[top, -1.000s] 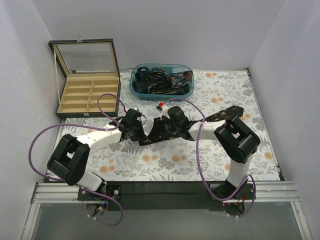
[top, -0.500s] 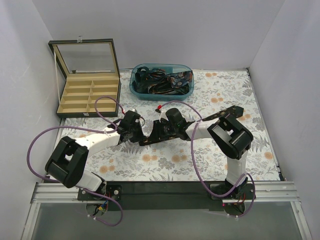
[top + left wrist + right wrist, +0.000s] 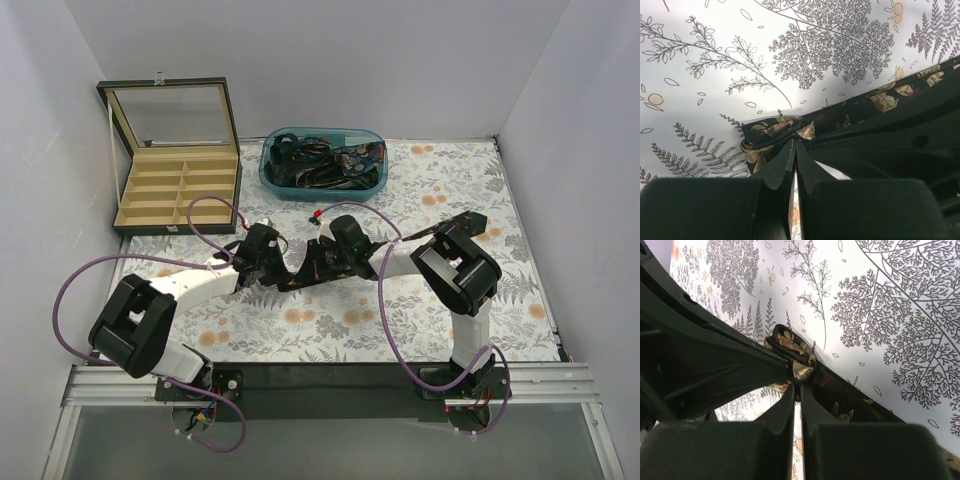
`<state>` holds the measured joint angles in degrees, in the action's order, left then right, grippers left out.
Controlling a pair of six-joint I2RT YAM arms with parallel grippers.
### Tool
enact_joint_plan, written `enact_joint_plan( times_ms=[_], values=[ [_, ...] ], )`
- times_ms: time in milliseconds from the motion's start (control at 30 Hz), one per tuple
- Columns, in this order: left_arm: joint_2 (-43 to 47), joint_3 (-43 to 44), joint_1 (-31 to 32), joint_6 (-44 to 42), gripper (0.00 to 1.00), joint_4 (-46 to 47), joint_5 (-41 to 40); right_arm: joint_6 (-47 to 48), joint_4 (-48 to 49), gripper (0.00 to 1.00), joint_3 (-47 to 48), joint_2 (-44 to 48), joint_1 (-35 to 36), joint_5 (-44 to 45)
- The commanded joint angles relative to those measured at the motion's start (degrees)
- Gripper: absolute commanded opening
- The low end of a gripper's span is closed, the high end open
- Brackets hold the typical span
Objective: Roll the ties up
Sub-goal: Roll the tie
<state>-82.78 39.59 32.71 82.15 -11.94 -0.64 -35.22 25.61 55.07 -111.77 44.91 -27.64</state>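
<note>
A dark tie with gold leaf patterning [image 3: 425, 236] lies slantwise across the flowered table, its wide pointed end at the right [image 3: 472, 220]. Its narrow end is wound into a small loose roll [image 3: 771, 131], which also shows in the right wrist view [image 3: 791, 346]. My left gripper [image 3: 270, 270] and my right gripper [image 3: 303, 270] meet tip to tip at that roll. In the left wrist view my left gripper [image 3: 795, 145] is shut, pinching the roll's edge. In the right wrist view my right gripper [image 3: 799, 388] is shut on the roll's other side.
A blue plastic bin [image 3: 272, 181] holding several more dark ties stands at the back centre. An open wooden box with compartments [image 3: 178, 195], its glass lid up, stands at the back left. White walls close in both sides. Purple cables loop over the arms.
Both grippers have stayed almost in place at the tie's rolled end. The right arm's elbow has swung left. The right jaws have closed.
</note>
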Motion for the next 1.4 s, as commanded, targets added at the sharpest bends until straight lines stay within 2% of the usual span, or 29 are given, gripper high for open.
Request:
enact_joint_plan(
  times_ms=[0, 67, 100, 167, 200, 267, 300, 433, 667, 867, 1367],
  values=[
    [2.7, -1.4, -0.2, -0.8, 0.05, 0.3, 0.2, -0.1, 2.2, 0.06, 1.2, -1.0, -0.1, -0.4],
    [4.5, -1.9, -0.3, -1.2, 0.10, 0.3, -0.8, -0.1, 2.2, 0.01, 0.7, -1.0, -0.3, -0.4],
    [5.3, -2.0, -0.5, -1.6, 0.18, 0.3, -1.0, 0.0, 2.2, 0.01, 0.3, -1.0, -0.5, -0.5],
    [7.6, -2.5, -0.9, -2.1, 0.28, 0.3, -1.4, 0.0, 2.1, 0.01, 0.0, -1.0, -0.8, -0.8],
    [8.4, -2.7, -1.3, -2.3, 0.37, 0.3, -1.5, 0.0, 2.1, 0.01, -0.2, -0.9, -1.0, -1.0],
    [11.0, -3.6, -1.9, -3.0, 0.46, 0.3, -1.7, 0.0, 2.0, 0.01, -0.2, -1.2, -1.4, -1.6],
    [11.8, -4.0, -2.4, -3.2, 0.54, 0.3, -1.8, -0.1, 2.0, 0.01, -0.2, -1.3, -1.7, -2.3],
    [14.3, -6.2, -3.7, -3.8, 0.66, 0.3, -1.6, 0.0, 1.6, 0.01, -0.2, -1.4, -1.9, -3.1],
    [14.4, -6.3, -4.4, -7.3, 0.76, -0.9, -0.4, 0.9, 0.7, 0.01, 0.4, -2.0, -2.7, -5.4],
    [11.3, -5.7, -4.4, -5.5, 0.75, -0.3, 2.1, 0.9, 0.1, 0.01, 0.8, -2.8, -3.0, -6.5],
    [5.0, -6.1, -4.3, -2.9, 0.49, 5.9, 6.9, 1.7, -0.6, 0.01, 0.6, -3.0, -4.3, -7.7]
  ],
)
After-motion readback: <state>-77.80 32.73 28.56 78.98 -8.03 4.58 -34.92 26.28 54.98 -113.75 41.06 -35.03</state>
